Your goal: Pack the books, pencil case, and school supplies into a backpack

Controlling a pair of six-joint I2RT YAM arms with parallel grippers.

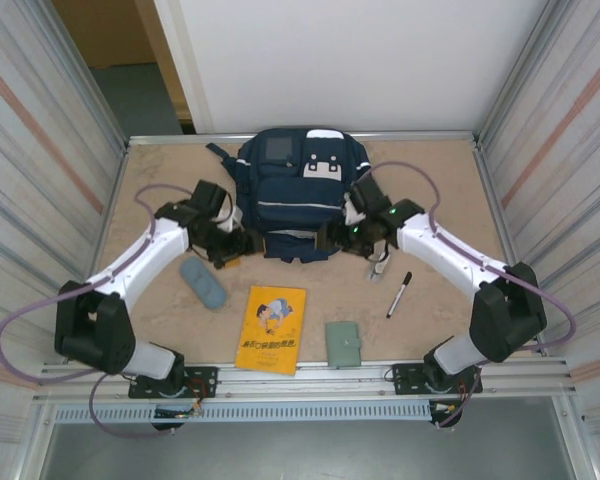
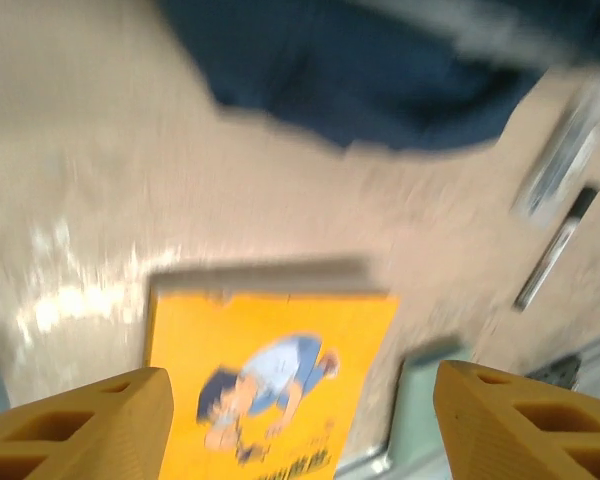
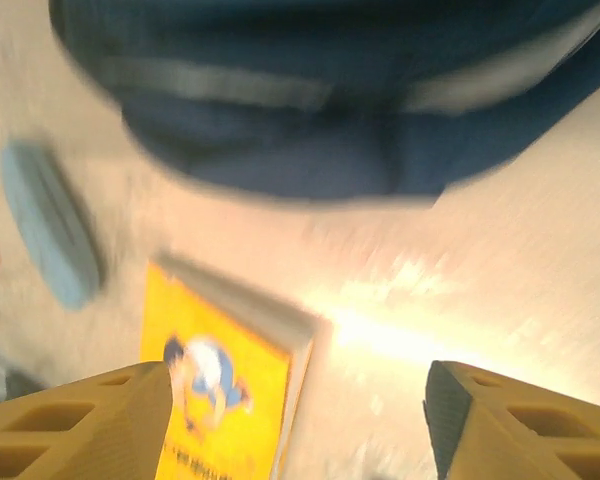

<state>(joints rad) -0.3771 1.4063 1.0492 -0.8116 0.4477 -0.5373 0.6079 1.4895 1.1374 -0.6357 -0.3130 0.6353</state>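
From above, the pencil case (image 1: 202,284) lay at the left of the table (image 1: 440,190), just near of the left gripper (image 1: 230,250). The book (image 1: 271,328) lay flat at the near middle, and the backpack (image 1: 300,190) lay far of it. The booklet (image 1: 344,343) lay just right of the book. The right gripper (image 1: 340,238) hung at the backpack's near-right corner, with the packet (image 1: 379,268) and the marker (image 1: 399,294) further right.

The left wrist view gave the left gripper's jaws wide apart and empty over the book's cartoon cover, and it took in the marker and packet. The right wrist view gave the right gripper's jaws wide apart and empty too, and it took in the pencil case.

The cover's dark lettering was too blurred to read
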